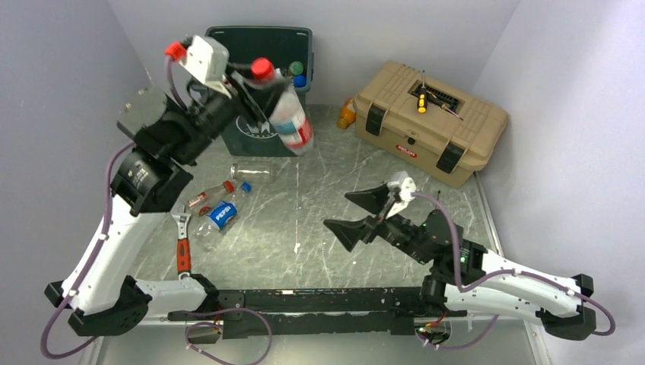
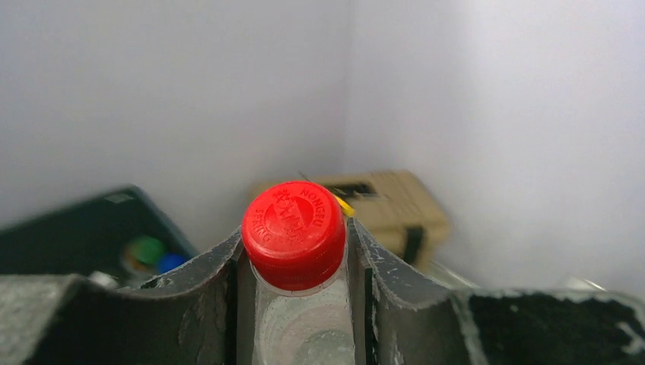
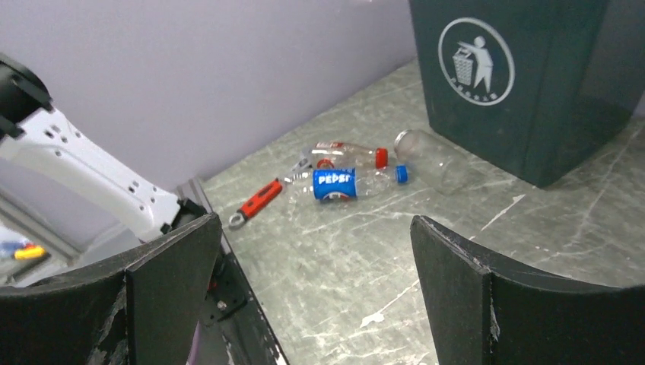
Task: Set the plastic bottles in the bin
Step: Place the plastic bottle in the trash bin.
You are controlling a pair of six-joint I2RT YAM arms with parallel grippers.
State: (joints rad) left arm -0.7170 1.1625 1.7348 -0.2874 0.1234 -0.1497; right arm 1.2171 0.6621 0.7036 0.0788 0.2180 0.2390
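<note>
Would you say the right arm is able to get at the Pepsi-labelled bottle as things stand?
Probably yes: the right gripper is open and faces the Pepsi-labelled bottle across bare table; the left gripper holds a red-capped bottle up by the bin.

Toolbox [image 1: 403, 141] right of bin [image 1: 258, 30]
</note>
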